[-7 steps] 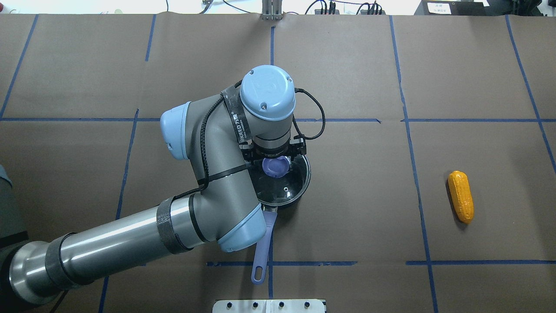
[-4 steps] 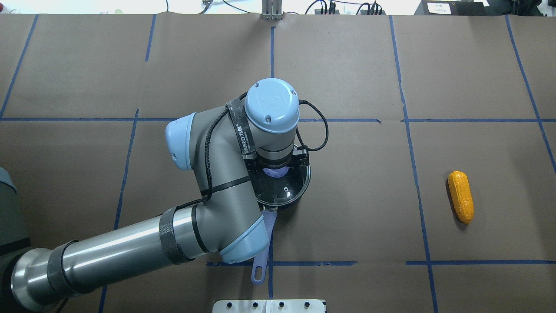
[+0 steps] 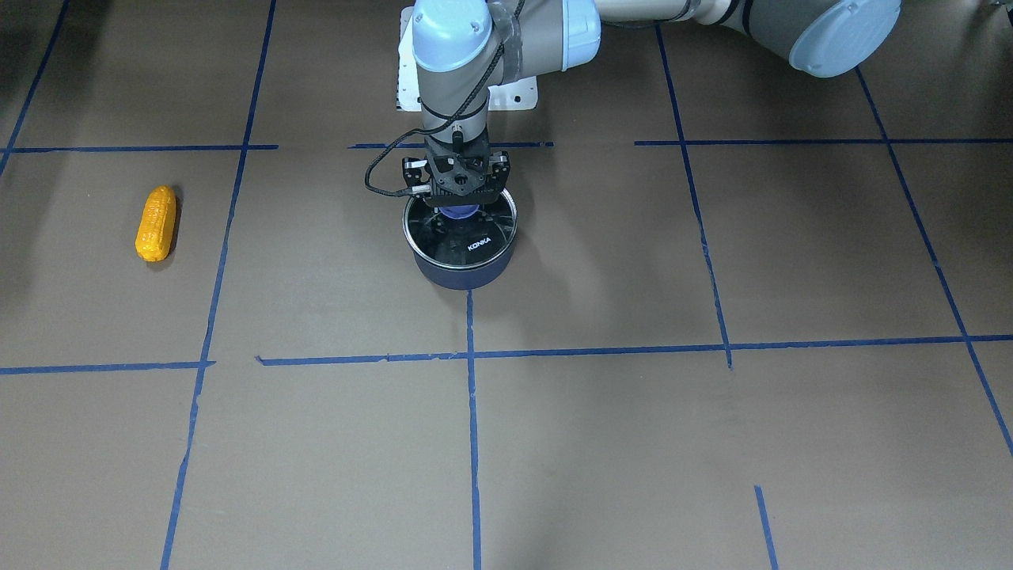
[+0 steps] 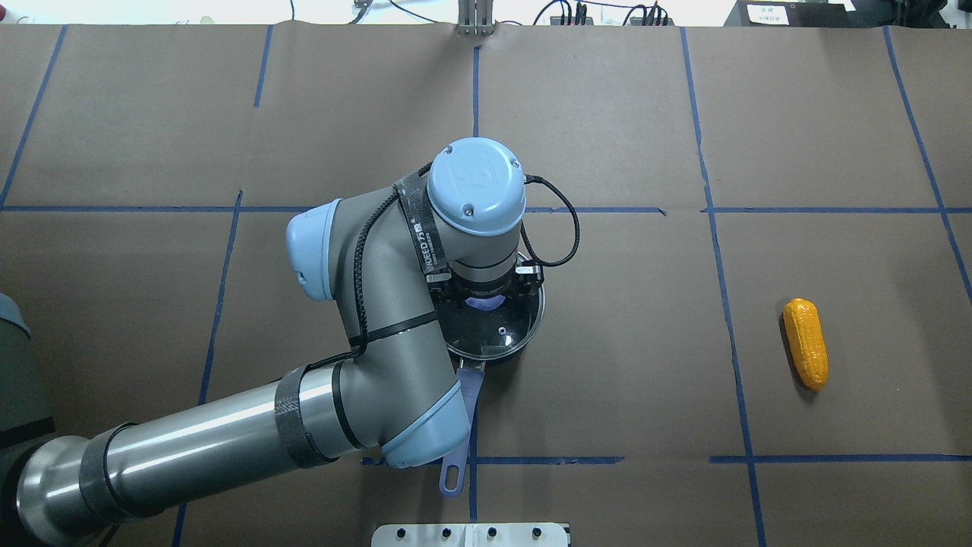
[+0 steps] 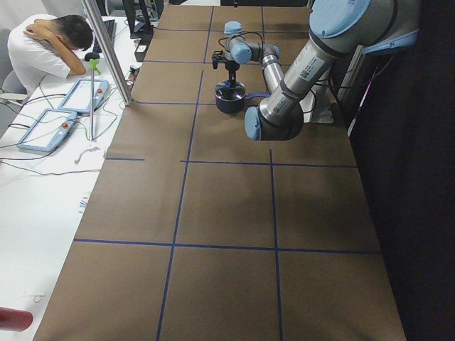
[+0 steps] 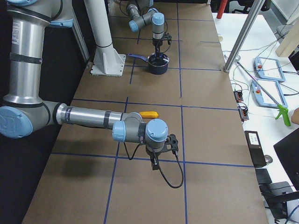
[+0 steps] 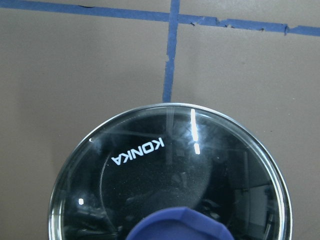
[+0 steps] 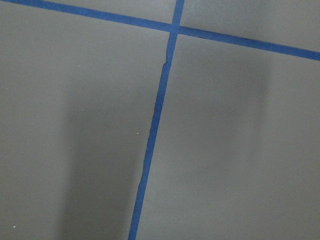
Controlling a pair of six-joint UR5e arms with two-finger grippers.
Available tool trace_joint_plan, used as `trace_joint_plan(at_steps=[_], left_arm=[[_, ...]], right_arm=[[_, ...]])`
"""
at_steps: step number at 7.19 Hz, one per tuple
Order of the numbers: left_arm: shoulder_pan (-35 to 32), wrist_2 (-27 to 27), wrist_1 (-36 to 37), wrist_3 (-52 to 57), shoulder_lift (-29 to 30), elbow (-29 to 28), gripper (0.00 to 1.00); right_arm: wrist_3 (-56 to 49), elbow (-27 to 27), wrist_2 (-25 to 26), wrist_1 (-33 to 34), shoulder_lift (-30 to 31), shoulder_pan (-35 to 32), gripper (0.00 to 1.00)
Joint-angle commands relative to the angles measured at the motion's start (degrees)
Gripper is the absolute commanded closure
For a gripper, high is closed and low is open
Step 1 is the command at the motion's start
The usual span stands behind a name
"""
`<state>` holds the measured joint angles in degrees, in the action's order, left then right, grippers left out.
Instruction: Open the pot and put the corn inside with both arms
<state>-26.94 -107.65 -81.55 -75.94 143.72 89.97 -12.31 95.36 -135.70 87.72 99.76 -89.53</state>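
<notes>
Over the last second the left arm has carried its wrist across and down until it stands squarely over the pot. The purple knob, which showed plainly beside the wrist before, is now only a sliver under it in the overhead view. The left claw hangs straight down from a vertical wrist with the forearm reaching in from the robot's edge. From the front its jaws look pinched on the knob rather than spread on either side of it, though the tips themselves are hidden. The glass lid is still seated flat on the rim, so the approach and the closing squeeze seem finished and the lift is what remains of the opening step. The pot has not shifted; it sits near the middle of the surface, its handle pointing toward the robot's edge. The corn lies untouched well apart, toward the end of the surface on the robot's right, lengthwise roughly across it. The right claw hovers low over bare surface near the corn, beyond it from the robot's edge, and I cannot tell whether it is spread or pressed together.
</notes>
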Motion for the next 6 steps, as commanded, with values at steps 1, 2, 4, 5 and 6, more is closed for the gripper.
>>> trace_joint_plan(at_steps=[1, 2, 4, 5, 6], left_arm=[[-0.1, 0.1, 0.4, 0.0, 0.0, 1.8, 0.87], [-0.9, 0.1, 0.7, 0.2, -0.5, 3.9, 0.90], [-4.9, -4.5, 1.5, 8.2, -14.3, 18.1, 0.91], [-8.2, -6.2, 1.5, 15.6, -22.0, 23.6, 0.91], [-10.6, -6.9, 0.4, 24.3, -28.3, 25.5, 0.91]], right_arm=[[0.0, 0.0, 0.0, 0.0, 0.0, 0.1, 0.00], [0.0, 0.0, 0.0, 0.0, 0.0, 0.0, 0.00], [0.0, 0.0, 0.0, 0.0, 0.0, 0.0, 0.00], [0.0, 0.0, 0.0, 0.0, 0.0, 0.0, 0.00], [0.0, 0.0, 0.0, 0.0, 0.0, 0.0, 0.00]])
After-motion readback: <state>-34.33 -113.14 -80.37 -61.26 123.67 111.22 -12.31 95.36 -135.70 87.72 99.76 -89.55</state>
